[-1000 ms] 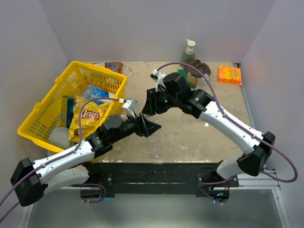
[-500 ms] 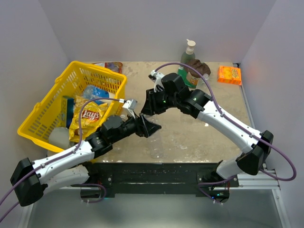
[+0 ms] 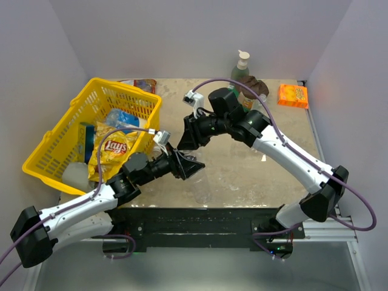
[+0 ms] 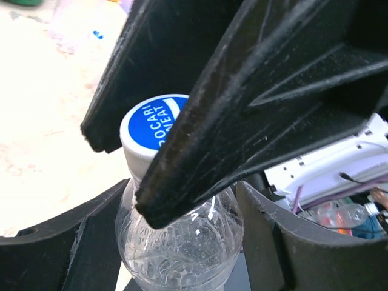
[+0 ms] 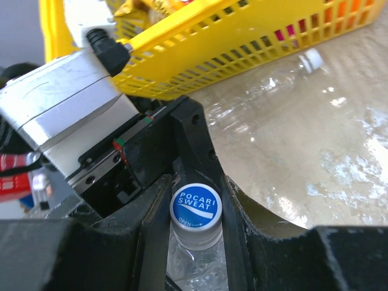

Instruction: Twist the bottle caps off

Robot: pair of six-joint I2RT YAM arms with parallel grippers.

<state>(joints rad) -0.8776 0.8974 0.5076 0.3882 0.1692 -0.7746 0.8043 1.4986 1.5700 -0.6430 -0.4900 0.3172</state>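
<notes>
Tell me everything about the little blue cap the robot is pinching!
The cap is small, round plastic. It is blue on top with white letters reading POCARI SWEAT, and white around the side. It sits on the neck of a clear bottle. The right end effector pinches it from both sides. The left end effector grips the bottle below.

The basket (image 3: 127, 90) sits left on the table (image 3: 242, 176), chips (image 3: 115, 148) in it; a soap bottle (image 3: 241, 63) stands behind, a box (image 3: 293, 95) to its right; right of the basket, a bottle (image 4: 182, 242) is upright in the left gripper (image 3: 188, 167), its cap (image 5: 196, 206) between the right gripper's (image 3: 182, 145) fingers; a second bottle (image 5: 273, 82) lies beside the basket.
</notes>
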